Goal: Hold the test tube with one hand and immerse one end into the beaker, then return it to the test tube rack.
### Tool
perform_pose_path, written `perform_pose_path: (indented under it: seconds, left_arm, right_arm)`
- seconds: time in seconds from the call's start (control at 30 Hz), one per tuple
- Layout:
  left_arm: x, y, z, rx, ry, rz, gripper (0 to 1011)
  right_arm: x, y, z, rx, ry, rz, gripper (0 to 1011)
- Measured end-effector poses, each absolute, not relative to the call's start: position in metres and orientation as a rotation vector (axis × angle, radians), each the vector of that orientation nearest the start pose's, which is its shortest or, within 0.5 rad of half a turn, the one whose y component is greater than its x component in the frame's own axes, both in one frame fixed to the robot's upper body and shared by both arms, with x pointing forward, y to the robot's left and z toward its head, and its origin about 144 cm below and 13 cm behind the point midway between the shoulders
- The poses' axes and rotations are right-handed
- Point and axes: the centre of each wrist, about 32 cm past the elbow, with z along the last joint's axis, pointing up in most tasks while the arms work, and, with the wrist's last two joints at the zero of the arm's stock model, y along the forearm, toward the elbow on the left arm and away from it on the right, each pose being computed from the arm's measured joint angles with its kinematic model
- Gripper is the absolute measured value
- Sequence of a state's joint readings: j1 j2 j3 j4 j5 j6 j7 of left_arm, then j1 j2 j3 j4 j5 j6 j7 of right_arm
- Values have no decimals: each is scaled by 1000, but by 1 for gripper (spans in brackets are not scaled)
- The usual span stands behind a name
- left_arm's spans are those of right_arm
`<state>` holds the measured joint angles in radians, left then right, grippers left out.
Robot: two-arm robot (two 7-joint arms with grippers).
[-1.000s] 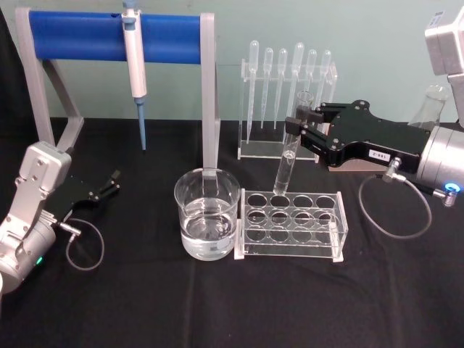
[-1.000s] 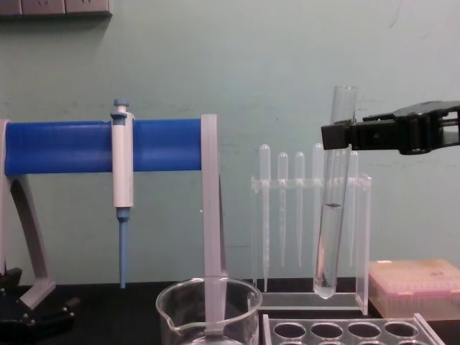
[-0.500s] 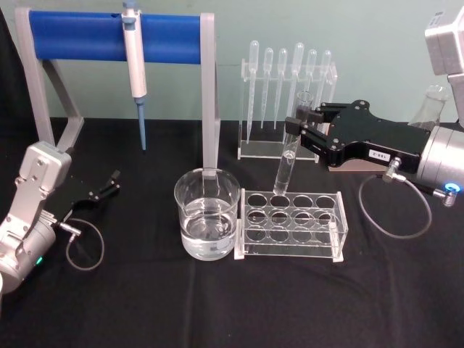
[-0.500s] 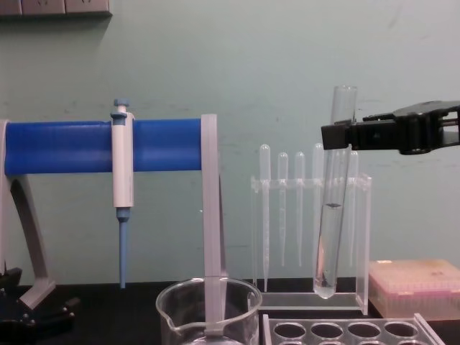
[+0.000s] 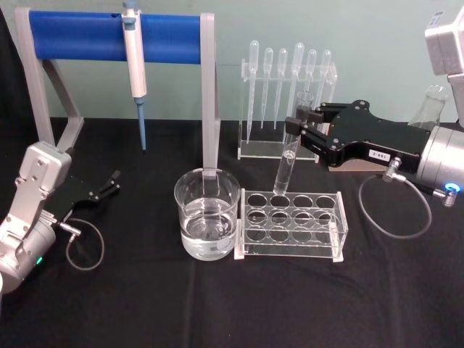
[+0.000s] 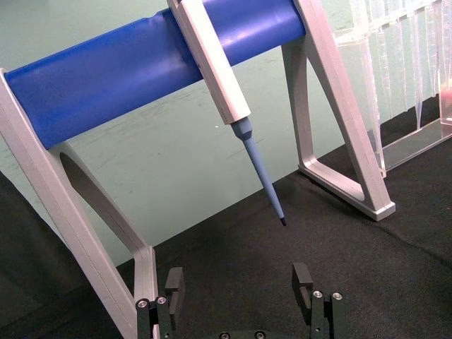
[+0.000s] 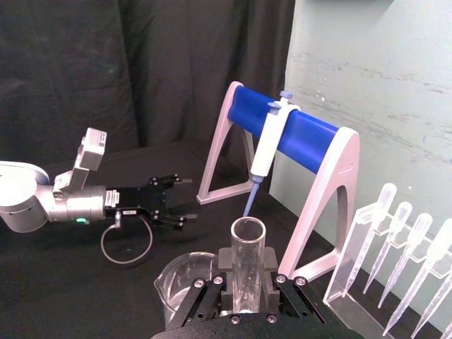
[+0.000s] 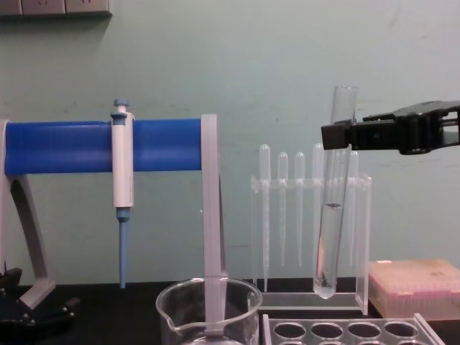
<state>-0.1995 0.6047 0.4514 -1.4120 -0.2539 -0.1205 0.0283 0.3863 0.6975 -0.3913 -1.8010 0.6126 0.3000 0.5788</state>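
My right gripper (image 5: 299, 125) is shut on the test tube (image 5: 287, 155), gripping it near its open rim. The tube (image 8: 330, 215) hangs slightly tilted in the air, its round bottom above the clear rack (image 5: 292, 222) and to the right of the beaker (image 5: 207, 221). The beaker (image 8: 208, 310) holds clear liquid and stands left of the rack. In the right wrist view the tube's rim (image 7: 248, 233) sits between the fingers, with the beaker (image 7: 181, 282) below. My left gripper (image 5: 112, 180) rests open near the table's left side, away from the glassware.
A blue stand (image 5: 116, 36) with a hanging pipettor (image 5: 134, 65) rises behind the beaker. A clear holder with several plastic pipettes (image 5: 286, 94) stands at the back. A pink box (image 8: 413, 287) and a flask (image 5: 431, 105) sit at the right.
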Motion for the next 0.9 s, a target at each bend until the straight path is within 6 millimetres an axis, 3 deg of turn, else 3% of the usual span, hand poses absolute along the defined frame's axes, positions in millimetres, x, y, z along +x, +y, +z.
perform_pose_path:
  seconds: [0.9]
  left_arm:
    - [489, 310, 1140, 304, -285, 1248, 1000]
  right_arm:
    - [503, -279, 1317, -152, -114, -581, 241]
